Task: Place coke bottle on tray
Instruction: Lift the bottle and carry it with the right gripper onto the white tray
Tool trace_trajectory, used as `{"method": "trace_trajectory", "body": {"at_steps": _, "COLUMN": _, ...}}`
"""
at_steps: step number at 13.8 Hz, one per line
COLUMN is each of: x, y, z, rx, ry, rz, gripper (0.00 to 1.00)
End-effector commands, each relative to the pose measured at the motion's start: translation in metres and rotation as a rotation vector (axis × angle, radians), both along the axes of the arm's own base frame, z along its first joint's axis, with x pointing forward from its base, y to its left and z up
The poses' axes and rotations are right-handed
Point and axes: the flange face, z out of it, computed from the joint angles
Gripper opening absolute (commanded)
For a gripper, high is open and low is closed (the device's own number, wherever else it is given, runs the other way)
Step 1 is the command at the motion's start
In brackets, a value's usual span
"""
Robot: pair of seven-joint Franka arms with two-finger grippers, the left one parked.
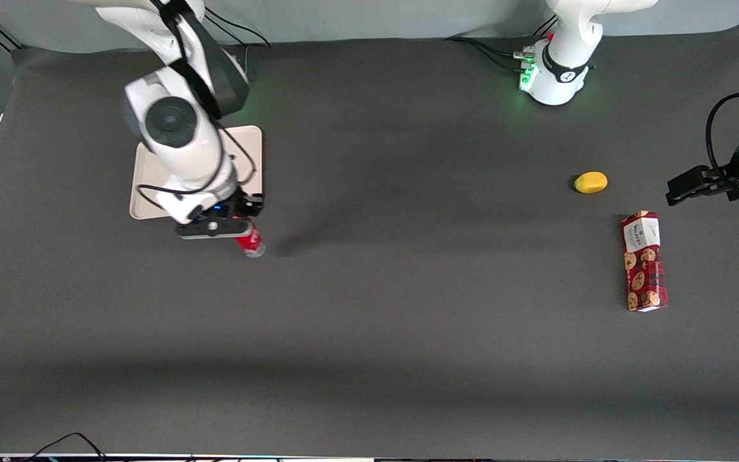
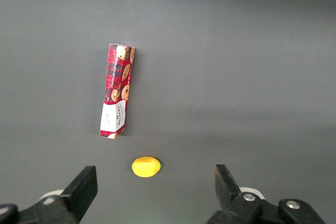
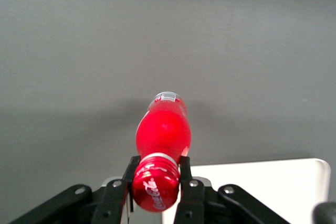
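Note:
The coke bottle [image 3: 163, 132] is slim and red with a red cap and a clear base. My gripper [image 3: 156, 169] is shut on its neck just under the cap, one finger on each side. In the front view the gripper [image 1: 228, 226] holds the coke bottle [image 1: 249, 240] tilted, its clear base toward the front camera, above the dark table just nearer the camera than the tray. The beige tray [image 1: 251, 144] lies flat under my arm, which hides most of it. A cream corner of the tray [image 3: 273, 187] shows beside the bottle's cap.
Toward the parked arm's end of the table lie a yellow lemon-like object [image 1: 591, 182] and a red cookie box [image 1: 644, 261]. The same box [image 2: 116, 91] and yellow object [image 2: 146, 167] appear in the left wrist view.

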Motion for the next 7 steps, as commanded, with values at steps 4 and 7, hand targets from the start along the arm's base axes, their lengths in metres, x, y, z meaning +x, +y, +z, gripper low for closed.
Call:
{"method": "trace_trajectory", "body": {"at_steps": 4, "x": -0.071, "y": -0.157, "z": 0.040, "rx": 0.038, "ry": 0.041, "rz": 0.111, "gripper": 0.00}}
{"method": "trace_trajectory", "body": {"at_steps": 7, "x": -0.117, "y": -0.234, "z": 0.022, "rx": 0.089, "ry": 0.079, "rz": 0.134, "gripper": 0.00}}
